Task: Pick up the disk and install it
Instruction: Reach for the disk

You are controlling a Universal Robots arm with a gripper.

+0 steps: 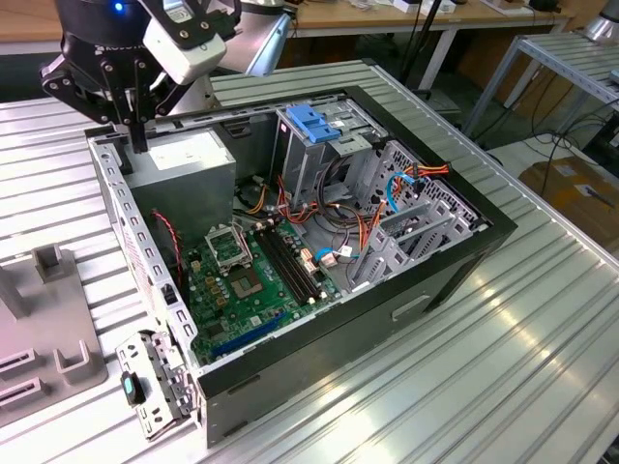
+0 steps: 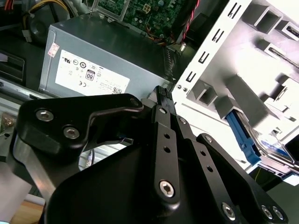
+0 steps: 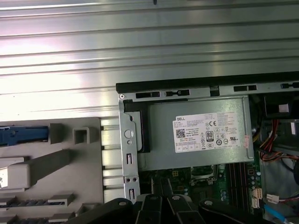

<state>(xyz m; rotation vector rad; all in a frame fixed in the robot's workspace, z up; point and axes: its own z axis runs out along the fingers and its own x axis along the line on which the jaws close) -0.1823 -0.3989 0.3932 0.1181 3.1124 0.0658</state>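
Note:
The disk [image 2: 273, 145], a dark drive in a blue carrier, rests in a grey fixture [image 2: 243, 93] beside the open computer case; in the first wrist view its blue end [image 3: 23, 134] shows. My gripper [image 1: 135, 143] hangs over the case's back corner, at the edge of the grey power supply [image 1: 184, 164]. It stands apart from the disk. Its black fingers [image 2: 161, 95] are shut together with nothing between them, and they also appear in the first wrist view [image 3: 161, 189].
The case [image 1: 455, 261] lies open on a ribbed metal table [image 1: 435, 387], with motherboard [image 1: 251, 280], cables and a metal drive cage carrying a blue latch piece [image 1: 314, 121]. The grey fixture [image 1: 48, 319] stands at the exterior view's left.

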